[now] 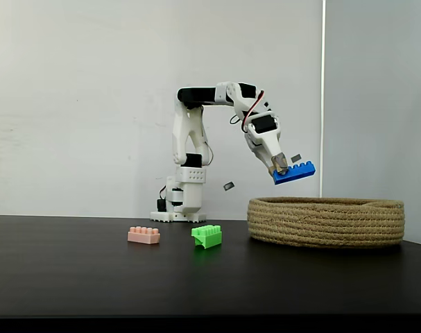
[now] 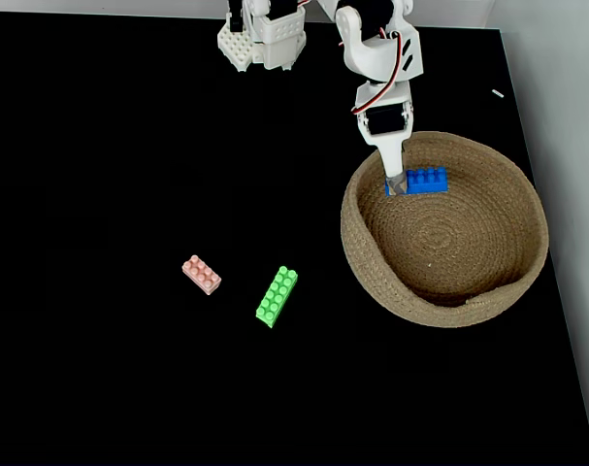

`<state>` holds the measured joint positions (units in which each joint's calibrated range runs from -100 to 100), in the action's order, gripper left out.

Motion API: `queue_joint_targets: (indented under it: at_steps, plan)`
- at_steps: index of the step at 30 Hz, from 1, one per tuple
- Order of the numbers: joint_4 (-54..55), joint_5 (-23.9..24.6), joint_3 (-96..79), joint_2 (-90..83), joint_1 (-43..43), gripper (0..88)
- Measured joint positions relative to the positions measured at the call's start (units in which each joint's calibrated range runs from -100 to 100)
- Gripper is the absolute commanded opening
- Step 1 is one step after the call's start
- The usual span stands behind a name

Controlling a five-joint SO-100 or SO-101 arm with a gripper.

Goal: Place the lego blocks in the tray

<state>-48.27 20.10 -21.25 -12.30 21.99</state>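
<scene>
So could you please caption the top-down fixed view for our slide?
Gripper holds blue brick over basket; pink and green bricks wait on table.

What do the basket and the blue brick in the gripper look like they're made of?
Basket: apparently coiled tan rope, matte and fibrous; stacked spiral coils show along its wall. Blue brick: likely moulded plastic, smooth, with round studs on top and an even bright colour, held above the basket.

You are looking at what seems to be a small lab or hobby test bench rather than a lived-in room. A plain black table (image 1: 71,270) stands against a bare white wall (image 1: 78,97), and a white desktop robot arm (image 1: 189,166) is mounted at its back edge. No furniture or clutter shows around them, so the room type stays uncertain.
</scene>
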Motion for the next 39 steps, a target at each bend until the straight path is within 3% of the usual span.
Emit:
queue_joint_targets:
  at_steps: [3, 8, 17, 26, 30, 39]
  plan:
    - [0.3, 1.7, 0.0, 1.4, 0.0, 25.5]
    - [-2.0, 3.3, 0.0, 1.6, -0.1, 33.3]
    - [-10.2, 2.1, 0.3, 1.6, -3.4, 32.7]
    - [-16.1, -5.8, 3.6, 1.6, -22.0, 37.3]
    - [-16.1, -6.0, 5.0, 3.7, -28.5, 38.4]
    - [-15.0, -5.7, 6.0, 13.2, -32.4, 38.8]
